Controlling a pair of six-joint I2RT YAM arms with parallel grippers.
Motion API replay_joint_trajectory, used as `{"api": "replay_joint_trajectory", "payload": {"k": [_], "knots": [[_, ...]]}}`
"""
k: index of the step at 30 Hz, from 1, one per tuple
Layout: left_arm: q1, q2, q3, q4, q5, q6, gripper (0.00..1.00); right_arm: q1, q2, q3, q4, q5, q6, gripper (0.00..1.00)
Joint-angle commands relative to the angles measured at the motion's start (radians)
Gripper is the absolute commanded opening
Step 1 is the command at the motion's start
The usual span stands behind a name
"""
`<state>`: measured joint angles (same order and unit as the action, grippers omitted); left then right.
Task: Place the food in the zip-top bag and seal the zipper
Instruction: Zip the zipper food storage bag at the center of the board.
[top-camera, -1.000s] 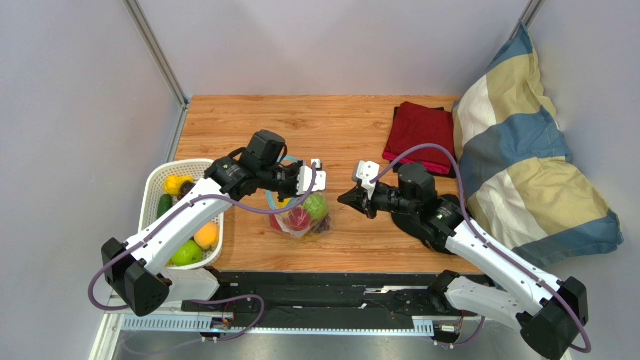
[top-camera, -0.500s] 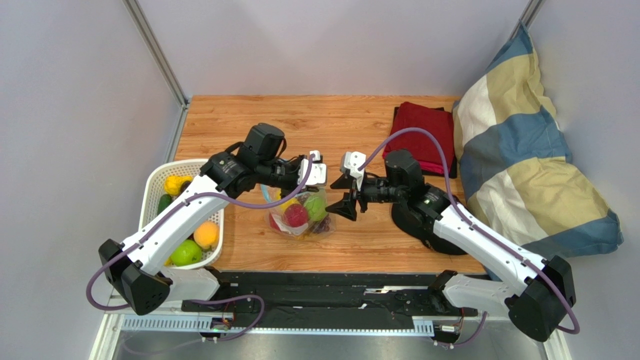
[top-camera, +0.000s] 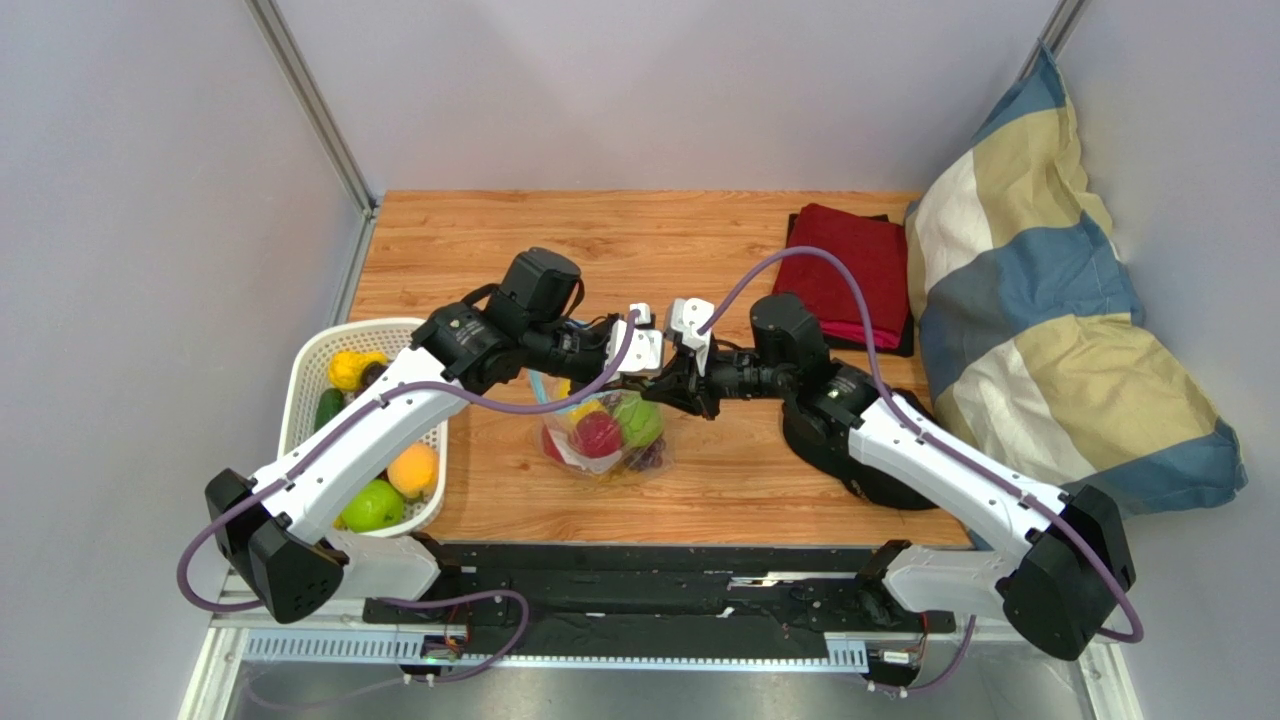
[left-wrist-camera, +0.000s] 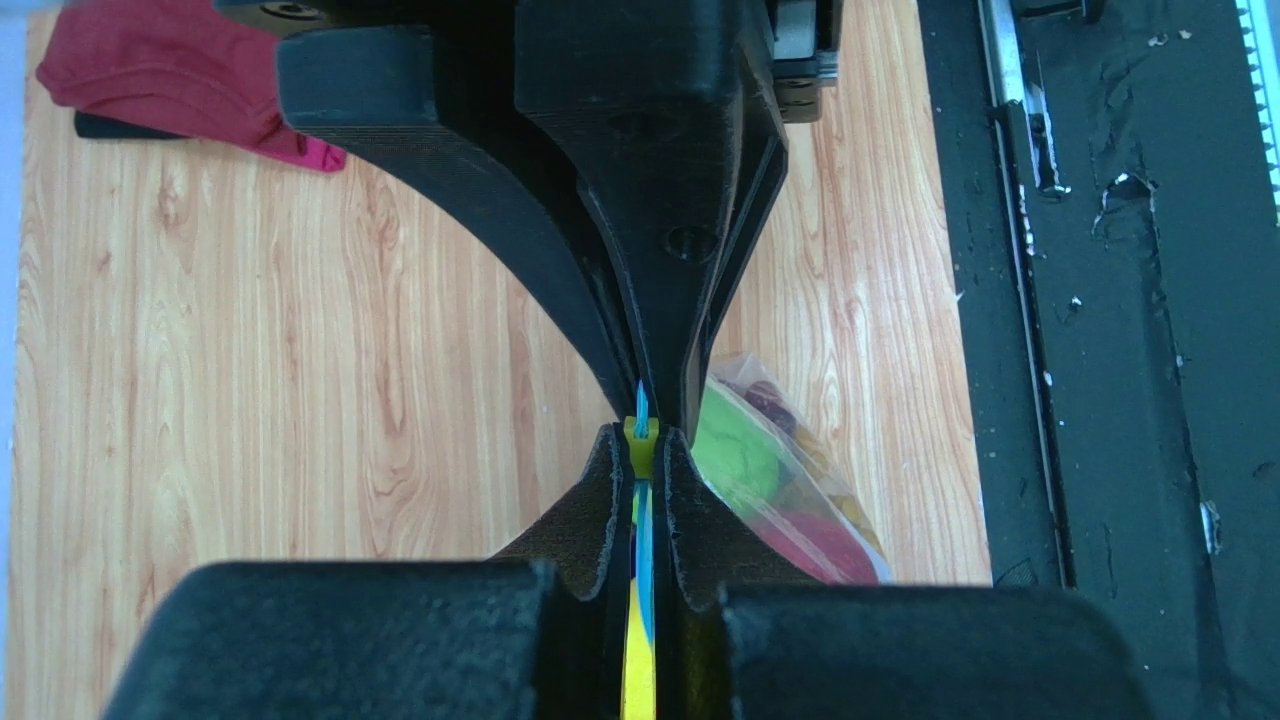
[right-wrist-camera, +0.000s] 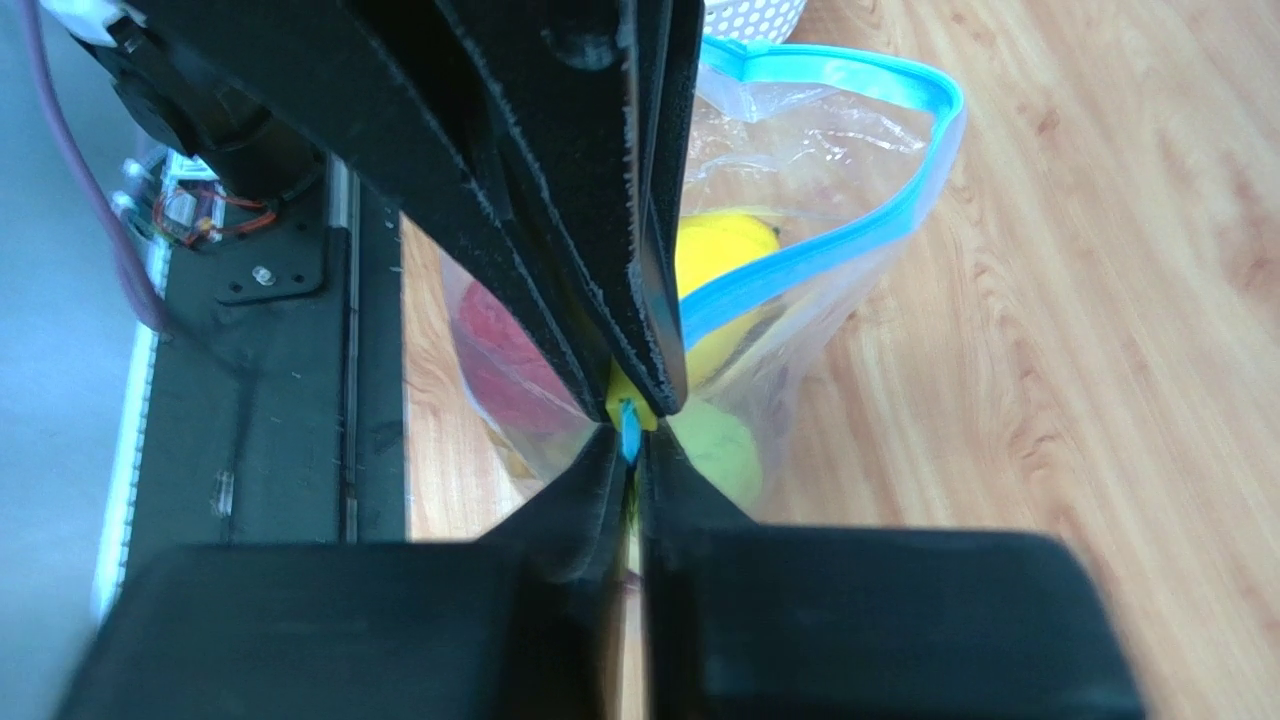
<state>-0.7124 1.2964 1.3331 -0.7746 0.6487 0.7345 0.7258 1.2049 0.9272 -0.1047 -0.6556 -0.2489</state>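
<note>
The clear zip-top bag (top-camera: 609, 438) stands on the wooden table, holding a red apple (top-camera: 597, 435), a green apple (top-camera: 640, 419) and a yellow piece (right-wrist-camera: 724, 248). My left gripper (top-camera: 642, 354) is shut on the bag's light blue zipper (left-wrist-camera: 642, 525) at the mouth. My right gripper (top-camera: 670, 386) faces it tip to tip and is shut on the same zipper strip (right-wrist-camera: 842, 255). In the right wrist view the strip still loops open beyond the pinch. The left wrist view (left-wrist-camera: 643, 443) and the right wrist view (right-wrist-camera: 628, 447) each show the other's fingers close ahead.
A white slatted basket (top-camera: 305, 393) at the left edge holds more fruit: yellow (top-camera: 349, 368), orange (top-camera: 410, 470), green (top-camera: 371, 506). A red cloth (top-camera: 842, 270) lies at the back right, beside a striped pillow (top-camera: 1052, 315). A black object (top-camera: 842, 446) sits under the right arm.
My right gripper moved left from close by, met the left gripper at the bag's mouth and shut on the zipper. The left gripper kept its hold.
</note>
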Motion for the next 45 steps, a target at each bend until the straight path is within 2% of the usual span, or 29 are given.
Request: {"api": "replay_joint_trajectory", "payload": {"k": [1, 4, 14, 23, 28, 45], "knots": [[-0.006, 0.004, 0.038, 0.009, 0.037, -0.012, 0.0, 0.007, -0.019, 0.019, 0.085, 0.03, -0.004, 0.0], [0.002, 0.004, 0.022, -0.02, -0.023, 0.008, 0.0, 0.007, -0.068, -0.033, 0.095, 0.042, -0.035, 0.0], [0.096, -0.023, -0.032, -0.086, -0.081, 0.086, 0.02, -0.015, -0.192, -0.137, 0.096, 0.086, -0.026, 0.0], [0.229, -0.058, -0.018, -0.172, -0.13, 0.176, 0.02, -0.069, -0.269, -0.188, 0.06, 0.117, -0.03, 0.0], [0.321, -0.086, 0.003, -0.244, -0.159, 0.226, 0.02, -0.117, -0.291, -0.197, 0.031, 0.109, -0.03, 0.0], [0.508, -0.158, -0.026, -0.311, -0.224, 0.391, 0.0, -0.207, -0.354, -0.183, -0.067, 0.111, -0.081, 0.0]]}}
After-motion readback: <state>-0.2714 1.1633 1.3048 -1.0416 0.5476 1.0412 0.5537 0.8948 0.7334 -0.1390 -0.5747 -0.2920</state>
